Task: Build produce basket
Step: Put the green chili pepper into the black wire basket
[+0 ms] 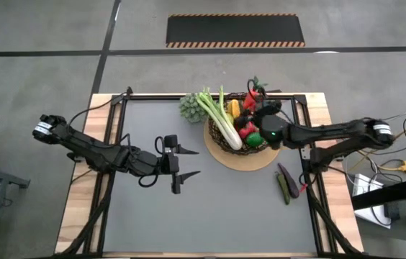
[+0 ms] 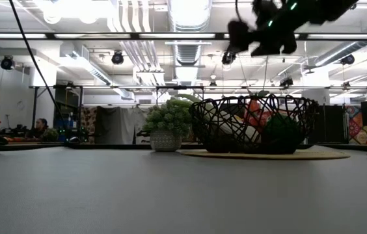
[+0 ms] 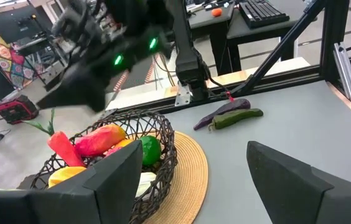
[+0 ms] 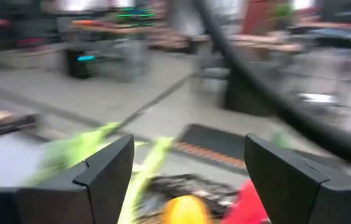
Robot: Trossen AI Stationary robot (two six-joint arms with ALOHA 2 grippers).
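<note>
The dark wire basket [image 1: 211, 132] stands on a round tan mat [image 1: 250, 161] at the table's far right. It holds produce: a green-white leek stalk [image 1: 219, 119] leaning over its rim, a green ball [image 3: 149, 149], and red, orange and yellow pieces [image 3: 98, 140]. A dark purple piece [image 3: 225, 107] and a long green one [image 3: 238, 117] lie side by side on the table, right of the mat. My right gripper [image 1: 260, 121] hovers open above the basket, holding nothing. My left gripper [image 1: 192, 162] hangs open over the table's middle, left of the mat.
A small potted green plant [image 1: 188, 106] stands just left of the basket at the far edge. Black frame bars [image 1: 305, 144] run along the table's sides. Bare grey tabletop [image 1: 210, 216] stretches across the near half.
</note>
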